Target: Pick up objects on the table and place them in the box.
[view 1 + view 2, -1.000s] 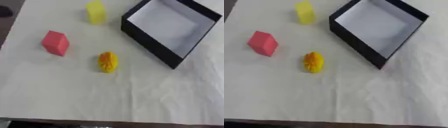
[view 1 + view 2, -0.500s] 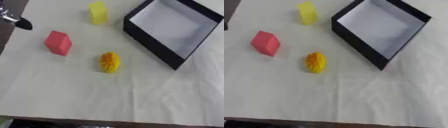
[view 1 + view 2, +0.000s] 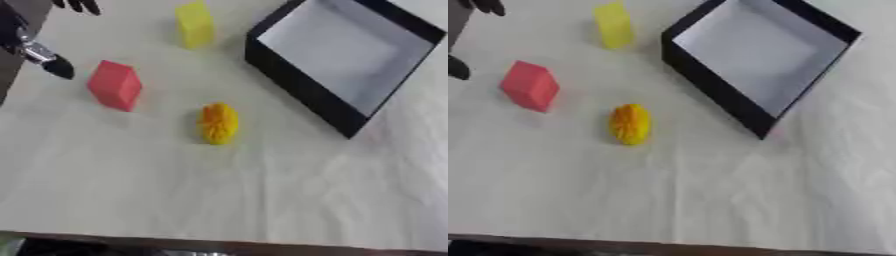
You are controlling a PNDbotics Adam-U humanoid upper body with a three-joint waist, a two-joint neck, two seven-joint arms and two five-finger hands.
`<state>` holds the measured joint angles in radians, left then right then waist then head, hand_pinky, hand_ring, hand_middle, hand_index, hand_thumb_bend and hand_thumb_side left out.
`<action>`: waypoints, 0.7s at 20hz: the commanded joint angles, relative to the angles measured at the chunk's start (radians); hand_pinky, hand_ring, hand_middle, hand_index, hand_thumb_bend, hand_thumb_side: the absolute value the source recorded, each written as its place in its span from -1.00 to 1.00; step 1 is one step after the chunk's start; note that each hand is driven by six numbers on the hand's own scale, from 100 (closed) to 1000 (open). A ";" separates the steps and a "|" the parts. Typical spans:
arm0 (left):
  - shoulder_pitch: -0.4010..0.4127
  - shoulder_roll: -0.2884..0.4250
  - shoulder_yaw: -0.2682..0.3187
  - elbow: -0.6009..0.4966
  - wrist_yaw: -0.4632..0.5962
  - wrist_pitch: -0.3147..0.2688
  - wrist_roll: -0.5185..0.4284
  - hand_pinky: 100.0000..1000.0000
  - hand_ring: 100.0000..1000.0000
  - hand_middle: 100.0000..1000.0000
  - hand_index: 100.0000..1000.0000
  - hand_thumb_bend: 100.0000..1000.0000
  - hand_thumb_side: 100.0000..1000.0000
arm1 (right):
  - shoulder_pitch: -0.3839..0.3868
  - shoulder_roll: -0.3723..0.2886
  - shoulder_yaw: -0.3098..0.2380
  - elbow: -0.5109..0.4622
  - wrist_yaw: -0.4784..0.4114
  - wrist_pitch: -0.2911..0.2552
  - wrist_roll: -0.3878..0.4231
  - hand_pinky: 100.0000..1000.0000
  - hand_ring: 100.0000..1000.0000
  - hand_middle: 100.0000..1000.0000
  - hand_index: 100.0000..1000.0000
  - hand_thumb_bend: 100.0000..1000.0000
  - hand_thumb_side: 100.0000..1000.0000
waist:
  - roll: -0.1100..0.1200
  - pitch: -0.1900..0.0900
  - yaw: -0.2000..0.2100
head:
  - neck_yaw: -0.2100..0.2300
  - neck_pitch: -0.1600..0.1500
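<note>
The black box (image 3: 337,60) sits open on the white bench (image 3: 262,190), nothing inside. The left robot hand (image 3: 39,52) enters at the upper left, fingers spread, just beside the red block (image 3: 115,85); the yellow block (image 3: 195,24) and orange object (image 3: 219,123) lie apart.

The left robot hand (image 3: 39,52) shows black fingertips and a silver joint on a black finger.
</note>
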<state>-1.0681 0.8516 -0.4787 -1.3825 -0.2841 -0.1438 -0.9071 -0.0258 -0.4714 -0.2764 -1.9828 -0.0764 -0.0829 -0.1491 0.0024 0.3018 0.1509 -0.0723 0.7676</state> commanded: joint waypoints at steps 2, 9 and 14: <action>-0.025 0.008 -0.013 0.011 -0.018 -0.021 0.000 0.69 0.72 0.71 0.76 0.62 -0.02 | -0.008 -0.020 -0.001 -0.017 0.005 0.009 0.004 0.89 0.73 0.66 0.78 -1.00 0.08 | -0.002 -0.033 -0.001 | 0.001 -0.008; -0.032 -0.022 -0.033 0.057 -0.107 -0.059 0.000 0.70 0.75 0.73 0.79 0.78 -0.12 | -0.014 -0.011 0.006 -0.017 0.011 0.020 0.013 0.89 0.72 0.65 0.78 -1.00 0.10 | -0.002 -0.032 -0.001 | 0.010 -0.011; -0.042 -0.059 -0.026 0.107 -0.196 -0.109 0.003 0.70 0.76 0.72 0.78 0.85 -0.31 | -0.016 -0.004 0.008 -0.017 0.014 0.027 0.016 0.89 0.72 0.65 0.78 -1.00 0.10 | -0.006 -0.031 -0.004 | 0.017 -0.014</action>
<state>-1.0844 0.7809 -0.5199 -1.2813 -0.4587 -0.2246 -0.8909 -0.0353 -0.4609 -0.2640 -1.9828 -0.0674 -0.0600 -0.1320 0.0024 0.3018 0.1484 -0.0605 0.7619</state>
